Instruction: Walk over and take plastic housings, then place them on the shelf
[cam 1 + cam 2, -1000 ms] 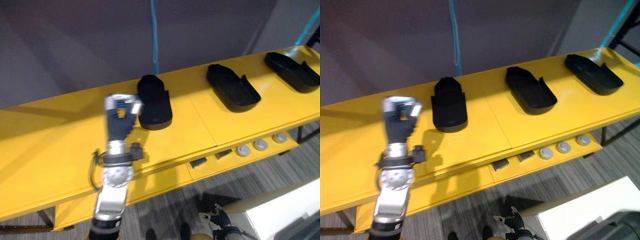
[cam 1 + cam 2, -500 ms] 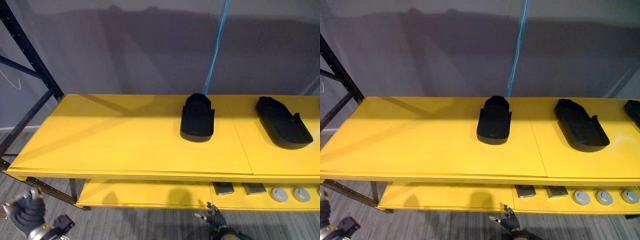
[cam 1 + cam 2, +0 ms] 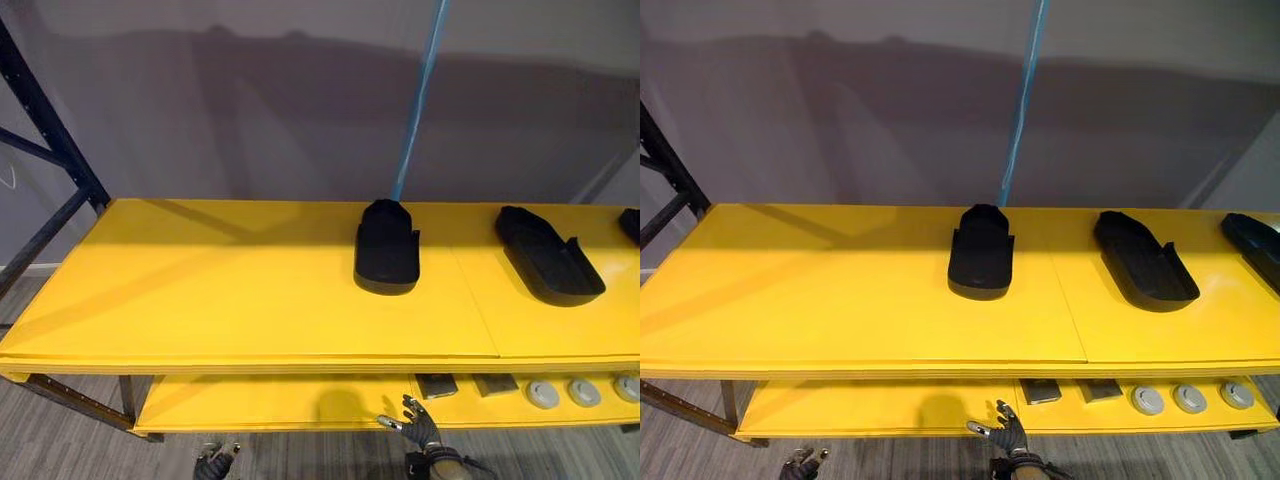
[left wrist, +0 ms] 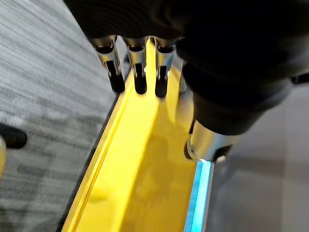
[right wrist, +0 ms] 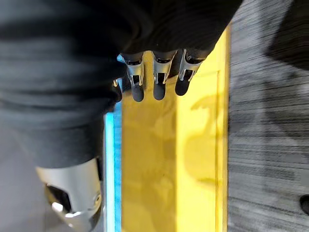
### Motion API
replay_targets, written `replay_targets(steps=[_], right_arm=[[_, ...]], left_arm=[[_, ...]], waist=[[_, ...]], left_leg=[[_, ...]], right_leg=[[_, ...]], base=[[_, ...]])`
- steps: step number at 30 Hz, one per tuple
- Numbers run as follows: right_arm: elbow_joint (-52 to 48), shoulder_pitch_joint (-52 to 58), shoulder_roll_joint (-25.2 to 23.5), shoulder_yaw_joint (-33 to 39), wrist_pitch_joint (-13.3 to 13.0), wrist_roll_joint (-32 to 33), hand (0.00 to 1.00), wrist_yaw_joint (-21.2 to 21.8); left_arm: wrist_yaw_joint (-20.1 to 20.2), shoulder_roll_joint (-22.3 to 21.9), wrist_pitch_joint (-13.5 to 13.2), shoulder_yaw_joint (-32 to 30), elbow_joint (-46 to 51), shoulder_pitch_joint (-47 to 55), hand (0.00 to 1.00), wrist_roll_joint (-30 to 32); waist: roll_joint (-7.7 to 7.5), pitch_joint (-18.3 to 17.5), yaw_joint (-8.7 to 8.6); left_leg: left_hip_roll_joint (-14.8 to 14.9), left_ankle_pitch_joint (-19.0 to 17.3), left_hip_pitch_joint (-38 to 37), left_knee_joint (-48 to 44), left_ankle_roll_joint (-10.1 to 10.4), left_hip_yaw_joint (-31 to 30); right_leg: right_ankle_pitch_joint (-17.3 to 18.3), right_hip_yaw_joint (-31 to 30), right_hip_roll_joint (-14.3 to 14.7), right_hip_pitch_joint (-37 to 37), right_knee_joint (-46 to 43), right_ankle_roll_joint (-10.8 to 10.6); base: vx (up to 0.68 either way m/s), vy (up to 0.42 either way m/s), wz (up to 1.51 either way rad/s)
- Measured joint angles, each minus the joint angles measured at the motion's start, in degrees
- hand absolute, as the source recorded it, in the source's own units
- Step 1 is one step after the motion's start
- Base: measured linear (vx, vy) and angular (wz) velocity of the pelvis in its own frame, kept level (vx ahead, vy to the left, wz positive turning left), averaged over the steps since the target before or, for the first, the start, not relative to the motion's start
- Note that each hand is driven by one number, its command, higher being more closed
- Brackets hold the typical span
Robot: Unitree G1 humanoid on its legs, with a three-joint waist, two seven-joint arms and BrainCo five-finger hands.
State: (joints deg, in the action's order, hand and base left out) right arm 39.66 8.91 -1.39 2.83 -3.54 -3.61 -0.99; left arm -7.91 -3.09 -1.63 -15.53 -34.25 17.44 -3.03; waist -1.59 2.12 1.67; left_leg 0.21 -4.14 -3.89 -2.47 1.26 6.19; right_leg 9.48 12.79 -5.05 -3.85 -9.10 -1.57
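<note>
Three black plastic housings lie on the yellow shelf top (image 3: 200, 290): one in the middle (image 3: 386, 248), one to its right (image 3: 548, 255), and one at the far right edge (image 3: 1255, 245). None is in a hand. My left hand (image 3: 215, 465) hangs low in front of the shelf near the floor; in the left wrist view its fingers (image 4: 137, 72) are straight and hold nothing. Further right my right hand (image 3: 415, 425) also hangs low before the lower shelf, and its fingers (image 5: 154, 79) are straight and empty.
The lower shelf (image 3: 300, 400) carries small dark blocks (image 3: 437, 384) and grey round discs (image 3: 543, 393). A blue pole (image 3: 420, 90) stands behind the shelf against a grey wall. A dark rack upright (image 3: 45, 130) rises at the left. Grey carpet lies below.
The left hand, raised beside the middle housing a second ago, has dropped down near the floor and its fingers have straightened. The camera has shifted, so the whole shelf now sits level.
</note>
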Motion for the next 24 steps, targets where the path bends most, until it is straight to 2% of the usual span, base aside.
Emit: replay_targets(steps=[3, 8, 11, 14, 18, 21, 22, 24], right_arm=[[2.66, 0.05, 0.28, 0.61, 0.01, 0.05, 0.0, -0.38], [6.36, -0.81, 1.34, 1.62, 0.01, 0.2, 0.0, -0.82], [6.96, -2.63, 1.65, 1.57, 0.01, 1.09, 0.0, -1.14], [6.97, -4.83, 1.77, 1.53, 0.0, 1.04, 0.0, -1.2], [6.06, -4.56, 1.77, 1.48, 0.04, 0.58, 0.0, -1.21], [3.34, -4.57, 1.67, 1.36, 0.18, -0.28, 0.0, -1.22], [3.1, -4.35, 1.58, 1.45, 0.23, -0.27, 0.0, -1.26], [2.92, -3.23, 1.56, 1.48, 0.31, -0.25, 0.0, -1.26]], left_arm=[[0.42, 0.16, -0.01, 2.42, -3.28, -1.06, 0.0, 1.29], [0.58, 1.91, -0.07, 4.86, -5.84, -3.37, 0.0, 4.3], [0.56, 1.93, -0.13, 5.34, -6.47, -4.76, 0.0, 4.55], [0.53, 1.77, -0.29, 6.01, -6.51, -6.38, 0.0, 5.04], [0.58, 1.56, -0.54, 6.95, -6.84, -7.4, 0.0, 5.48], [0.57, 1.85, -1.19, 8.12, -6.76, -9.72, 0.0, 5.48], [0.57, 1.61, -1.35, 8.16, -6.65, -10.62, 0.0, 5.48], [0.54, 1.79, -1.43, 8.78, -6.61, -11.24, 0.0, 5.52]], waist=[[0.04, 0.06, -0.94], [0.52, 0.59, -0.98], [0.48, 2.69, -0.86], [0.79, 4.01, -0.79], [1.39, 5.22, -0.81], [0.98, 6.53, -0.8], [1.06, 7.13, -0.77], [1.25, 7.7, -0.76]], left_leg=[[0.25, 0.27, -1.03, 1.39, 0.38, 1.04], [0.63, 0.45, -1.34, 2.58, 0.56, 2.77], [0.75, 0.3, -0.92, 1.09, 0.71, 4.12], [1.1, -1.78, 3.14, -4.22, -0.46, 2.91], [2.16, -4.76, 3.22, -6.75, -0.74, 4.82], [2.22, -5.49, 6.39, -8.62, -1.59, 8.46], [2.68, -5.86, 7.99, -10.08, -2.34, 9.23], [2.72, -6.27, 8.84, -11.35, -3.13, 9.27]], right_leg=[[-0.23, -1.38, 0.5, 0.08, 0.73, -0.02], [-1.57, -3.13, 1.45, 0.17, 3.05, 0.1], [-2.74, -6.13, 1.79, 1.0, 3.87, 0.07], [-4.6, -9.83, 2.14, 3.81, 3.86, -0.03], [-5.91, -15.15, 3.1, 5.59, 2.99, -0.75], [-6.75, -18.71, 3.08, 11.41, -0.89, -1.72], [-5.62, -18.63, 3.03, 13.62, -4.1, -2.02], [-0.61, -17.97, 2.54, 17.2, -19.45, -2.36]], base=[[0.01, -0.01, -0.21], [0.02, -0.002, -0.21], [-0.03, 0.015, -0.43], [-0.05, 0.021, -0.63], [-0.09, 0.076, -0.75], [-0.19, 0.109, -0.62], [-0.13, 0.043, -0.24], [-0.09, -0.012, 0.0]])
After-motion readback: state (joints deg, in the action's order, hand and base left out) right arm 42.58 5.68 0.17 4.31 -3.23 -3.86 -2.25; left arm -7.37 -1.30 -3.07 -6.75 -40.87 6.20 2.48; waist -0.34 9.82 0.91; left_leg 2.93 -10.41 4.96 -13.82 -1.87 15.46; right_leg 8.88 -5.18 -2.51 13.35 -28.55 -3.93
